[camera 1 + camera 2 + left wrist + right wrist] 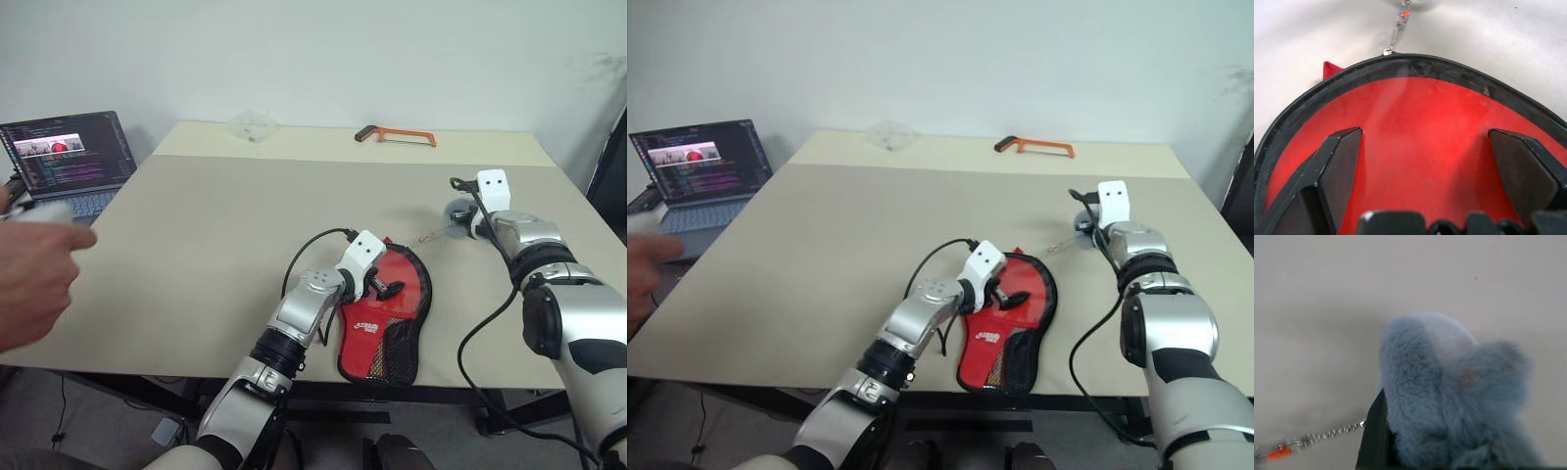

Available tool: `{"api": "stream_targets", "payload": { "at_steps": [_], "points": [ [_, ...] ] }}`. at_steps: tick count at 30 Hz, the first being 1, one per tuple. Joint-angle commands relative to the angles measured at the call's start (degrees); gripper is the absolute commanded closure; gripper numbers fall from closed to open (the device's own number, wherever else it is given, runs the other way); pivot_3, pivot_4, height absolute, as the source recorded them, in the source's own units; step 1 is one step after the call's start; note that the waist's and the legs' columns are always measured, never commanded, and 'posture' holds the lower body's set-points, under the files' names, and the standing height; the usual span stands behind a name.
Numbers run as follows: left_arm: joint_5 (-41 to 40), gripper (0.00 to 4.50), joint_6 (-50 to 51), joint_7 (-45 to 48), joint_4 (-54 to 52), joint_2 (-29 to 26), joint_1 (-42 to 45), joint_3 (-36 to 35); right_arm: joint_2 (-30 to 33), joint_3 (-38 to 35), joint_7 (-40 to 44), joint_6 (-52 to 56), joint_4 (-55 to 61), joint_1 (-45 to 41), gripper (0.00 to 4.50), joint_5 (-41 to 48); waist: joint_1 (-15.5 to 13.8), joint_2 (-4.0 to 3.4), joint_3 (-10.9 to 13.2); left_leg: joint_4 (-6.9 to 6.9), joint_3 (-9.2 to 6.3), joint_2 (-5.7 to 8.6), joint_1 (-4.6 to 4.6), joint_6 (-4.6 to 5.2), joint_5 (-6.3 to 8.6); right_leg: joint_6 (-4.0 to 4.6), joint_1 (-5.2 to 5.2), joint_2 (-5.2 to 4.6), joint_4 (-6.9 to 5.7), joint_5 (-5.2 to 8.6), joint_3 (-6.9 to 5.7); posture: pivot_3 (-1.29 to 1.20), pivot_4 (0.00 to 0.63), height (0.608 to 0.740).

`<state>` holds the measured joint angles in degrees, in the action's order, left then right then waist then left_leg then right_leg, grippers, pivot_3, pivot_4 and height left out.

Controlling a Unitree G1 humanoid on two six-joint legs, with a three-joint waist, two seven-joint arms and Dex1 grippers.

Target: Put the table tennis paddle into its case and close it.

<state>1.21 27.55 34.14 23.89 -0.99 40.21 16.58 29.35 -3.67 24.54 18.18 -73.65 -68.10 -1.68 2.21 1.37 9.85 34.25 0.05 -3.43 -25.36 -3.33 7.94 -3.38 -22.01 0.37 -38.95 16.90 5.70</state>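
case (384,318) lies red side up near the table's (196,255) front edge. left gripper (385,285) rests over the case's round end, fingers (1337,171) spread wide, holding nothing. right gripper (460,217), beyond the case to the right, fingers closed on a blue-grey fluffy pom-pom (1449,396) linked by a thin chain (1396,32) to the case.

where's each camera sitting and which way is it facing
Eye views: on the head, facing forward and down at the table; both arms show.
Left wrist: above the open left gripper, facing the red case.
Right wrist: behind the right gripper, shut on a grey-blue fluffy charm.
Shared: the wrist views both see the chain.
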Motion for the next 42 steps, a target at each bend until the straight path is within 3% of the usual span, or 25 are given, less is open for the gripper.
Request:
{"api": "stream_targets", "payload": {
  "at_steps": [1, 6, 10, 17, 26, 42],
  "points": [
    [0.89, 0.00, 2.78, 1.11, 4.94, -0.34, -2.75, 2.25, 6.25, 6.53, 10.96, -0.05, 10.19, 3.81, 3.84, -4.97, -0.10, -0.05, -0.03, 0.00, 0.01, 0.00, 0.00, 0.00, 0.00, 0.00, 0.00, 0.00, 0.00, 0.00, 0.00, 0.00, 0.150, 0.740],
    [1.25, 0.00, 1.83, 1.68, 6.60, -0.18, -2.01, 3.11, 16.18, 13.60, 28.82, 3.16, 37.02, 19.21, 3.84, -6.64, -0.63, -0.41, -0.24, 0.00, -0.03, 0.02, -0.05, -0.02, 0.01, -0.08, 0.02, 0.00, 0.09, 0.06, -0.04, 0.00, 0.150, 0.740],
    [1.42, 0.00, 1.11, 2.35, 7.97, -0.03, -1.33, 3.63, 24.57, 13.14, 39.21, 6.38, 55.70, 28.15, 3.85, -3.93, -0.68, -0.73, -0.43, 0.00, -0.05, 0.05, 0.01, -0.02, 0.01, -0.11, 0.02, -0.03, 0.05, 0.09, -0.05, 0.00, 0.150, 0.740],
    [1.97, 0.00, -0.28, 2.87, 10.57, 0.53, -0.07, 3.91, 33.77, 9.23, 52.40, 6.36, 75.13, 37.42, 3.86, 5.98, -0.53, -0.64, -0.39, 0.02, -0.07, 0.14, 0.52, -0.04, 0.03, 0.29, 0.51, -0.17, 0.14, 0.46, -0.09, 0.00, 0.150, 0.740],
    [3.64, 0.00, -1.53, 3.89, 11.27, 0.55, 1.40, 5.17, 37.73, 9.51, 59.89, 6.81, 92.07, 47.91, 3.87, 14.75, -0.59, -0.43, -0.39, -0.08, -0.11, 0.84, 0.50, 0.01, 0.06, -0.13, 0.69, -0.92, 0.28, 0.72, -0.14, 0.00, 0.150, 0.740],
    [5.16, 0.00, -2.14, 4.69, 13.92, 0.64, 2.00, 6.02, 35.87, 19.72, 59.50, 6.06, 110.05, 65.05, 3.95, 17.54, -0.63, 0.38, -0.79, -0.21, -0.33, 0.86, 0.52, 0.02, 0.11, -0.02, 0.70, -0.98, 0.38, 0.85, -0.43, 0.00, 0.150, 0.740]
  ]
}}
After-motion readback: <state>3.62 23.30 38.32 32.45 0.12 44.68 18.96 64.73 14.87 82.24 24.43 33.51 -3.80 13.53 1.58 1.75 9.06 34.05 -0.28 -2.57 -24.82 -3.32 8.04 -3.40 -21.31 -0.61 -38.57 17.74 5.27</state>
